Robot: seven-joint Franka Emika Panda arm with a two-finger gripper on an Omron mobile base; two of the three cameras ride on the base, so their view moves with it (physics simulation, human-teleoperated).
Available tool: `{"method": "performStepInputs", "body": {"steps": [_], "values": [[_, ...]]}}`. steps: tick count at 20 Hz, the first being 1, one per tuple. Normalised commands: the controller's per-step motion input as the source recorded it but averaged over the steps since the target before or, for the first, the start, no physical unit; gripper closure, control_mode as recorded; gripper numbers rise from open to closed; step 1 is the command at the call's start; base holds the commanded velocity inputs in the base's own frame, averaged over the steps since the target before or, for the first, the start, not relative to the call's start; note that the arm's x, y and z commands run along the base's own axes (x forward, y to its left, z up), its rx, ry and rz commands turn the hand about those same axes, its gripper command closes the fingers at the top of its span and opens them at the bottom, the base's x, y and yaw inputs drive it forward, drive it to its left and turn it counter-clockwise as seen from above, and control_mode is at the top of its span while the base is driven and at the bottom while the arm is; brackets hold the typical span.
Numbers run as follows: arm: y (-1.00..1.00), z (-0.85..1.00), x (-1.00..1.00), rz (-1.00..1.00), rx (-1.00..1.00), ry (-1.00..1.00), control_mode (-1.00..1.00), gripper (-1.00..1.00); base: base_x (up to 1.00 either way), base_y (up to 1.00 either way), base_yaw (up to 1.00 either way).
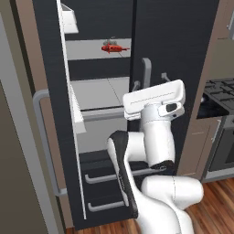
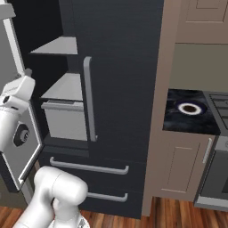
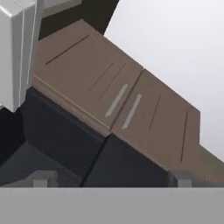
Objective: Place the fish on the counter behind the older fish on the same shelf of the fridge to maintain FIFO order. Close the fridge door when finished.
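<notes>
The fridge (image 1: 183,41) stands with its left door (image 1: 52,114) swung open and its right door shut. On the upper light-grey shelf (image 1: 84,48) lies the bright red older fish (image 1: 114,48). Just behind it rests a tiny grey shape, apparently the silver-grey fish (image 1: 112,41). My gripper (image 1: 151,81) hovers in front of the fridge, below that shelf and level with the drawer, open, with nothing between its fingertips. In the hand view the gripper (image 3: 110,179) points up at brown cabinets above the fridge. The black counter (image 2: 178,120) lies to the right.
A grey box-like drawer (image 2: 67,118) sits under the lower shelf. White door bins (image 1: 77,114) line the open door. A dark ring-shaped dish (image 2: 189,108) sits on the counter beside the stovetop (image 1: 221,91). Two lower fridge drawers (image 2: 89,167) are shut.
</notes>
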Motion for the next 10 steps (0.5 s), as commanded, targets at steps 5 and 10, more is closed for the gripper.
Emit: {"method": "performStepInputs", "body": {"steps": [5, 10], "values": [[0.95, -0.49, -0.12, 0.00, -0.20, 0.47, -1.00, -1.00, 0.00, 0.00, 0.00], [0.59, 0.21, -0.93, -0.14, -0.03, 0.14, -1.00, -1.00, 0.00, 0.00, 0.00]]}}
